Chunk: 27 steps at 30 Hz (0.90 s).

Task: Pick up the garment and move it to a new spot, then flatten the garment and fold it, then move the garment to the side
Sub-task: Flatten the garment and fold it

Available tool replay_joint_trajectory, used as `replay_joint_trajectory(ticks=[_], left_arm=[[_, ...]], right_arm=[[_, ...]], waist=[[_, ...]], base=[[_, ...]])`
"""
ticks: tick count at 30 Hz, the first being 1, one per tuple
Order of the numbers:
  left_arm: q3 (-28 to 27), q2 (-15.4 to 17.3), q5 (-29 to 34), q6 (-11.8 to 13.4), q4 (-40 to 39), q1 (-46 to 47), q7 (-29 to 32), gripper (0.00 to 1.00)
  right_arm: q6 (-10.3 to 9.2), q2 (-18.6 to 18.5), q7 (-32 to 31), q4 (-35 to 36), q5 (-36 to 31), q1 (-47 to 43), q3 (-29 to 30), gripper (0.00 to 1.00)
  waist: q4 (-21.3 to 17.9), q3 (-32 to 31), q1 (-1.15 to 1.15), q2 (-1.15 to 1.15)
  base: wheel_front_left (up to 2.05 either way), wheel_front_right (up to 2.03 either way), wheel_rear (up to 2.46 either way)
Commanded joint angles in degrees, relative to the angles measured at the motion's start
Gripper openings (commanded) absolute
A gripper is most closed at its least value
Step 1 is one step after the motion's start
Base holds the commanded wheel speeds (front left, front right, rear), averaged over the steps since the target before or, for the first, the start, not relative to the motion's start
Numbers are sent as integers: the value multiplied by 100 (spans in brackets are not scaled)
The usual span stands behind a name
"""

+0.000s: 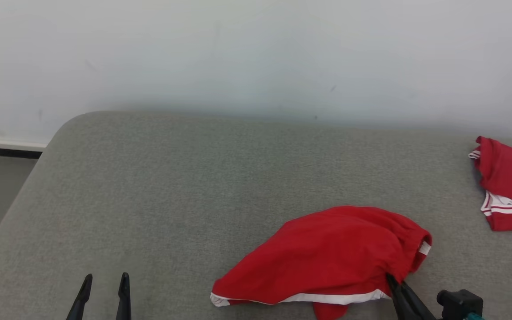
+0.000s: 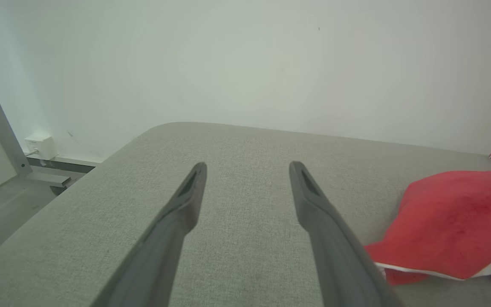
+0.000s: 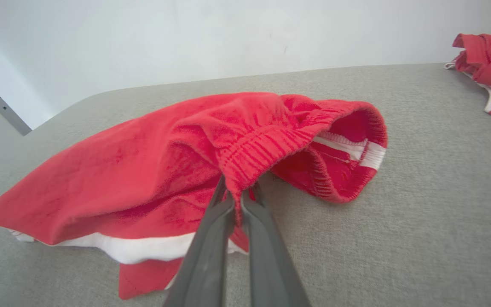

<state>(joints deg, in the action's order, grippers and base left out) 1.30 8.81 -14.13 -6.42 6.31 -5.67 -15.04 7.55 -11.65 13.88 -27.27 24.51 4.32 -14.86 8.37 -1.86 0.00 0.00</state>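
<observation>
Now, at the lower left of the head view the left gripper [image 1: 106, 277] hangs released over the grey cushion [image 1: 185, 178]; the red shorts [image 1: 327, 253] lie crumpled lower right of centre, their waistband [image 3: 245, 157] pinched by the clenched right gripper [image 1: 390, 278]; another red garment [image 1: 509, 178] sits at the right edge

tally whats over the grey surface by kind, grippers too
red garments: 2 (crumpled garment, second garment at the right edge)
grippers: 2 (left gripper open, right gripper shut on the crumpled garment's waistband)
total: 4
</observation>
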Motion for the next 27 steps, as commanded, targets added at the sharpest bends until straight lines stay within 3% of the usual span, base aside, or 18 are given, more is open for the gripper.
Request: replay_joint_trajectory(ticks=[1,10,15,16,17,27], left_arm=[[-7,-45,11,-5,14,-55,-18,100],[18,-158,45,-52,118,28,-18,100],[24,-189,57,-81,158,55,-18,100],[20,-190,61,-86,166,53,-18,100],[20,-192,65,-90,173,48,-18,100],[-35,-181,122,-110,94,-47,-18,100]], right_arm=[[-10,-102,-13,250,60,-210,-31,0],[-10,-344,-744,1921,184,-1349,177,0],[-10,-343,-1192,2363,233,-1901,332,0],[-10,-333,-1218,2421,199,-1949,370,35],[-10,-292,-1232,2448,193,-1983,431,100],[-10,-245,-1064,2747,4,-2065,860,100]], waist=[[-164,-66,0,0],[-457,-57,0,0],[-464,-38,0,0],[-461,-36,0,0],[-456,-35,0,0],[-385,-68,0,0]], base=[[0,0,0],[0,0,0],[0,0,0],[0,0,0],[0,0,0],[0,0,0]])
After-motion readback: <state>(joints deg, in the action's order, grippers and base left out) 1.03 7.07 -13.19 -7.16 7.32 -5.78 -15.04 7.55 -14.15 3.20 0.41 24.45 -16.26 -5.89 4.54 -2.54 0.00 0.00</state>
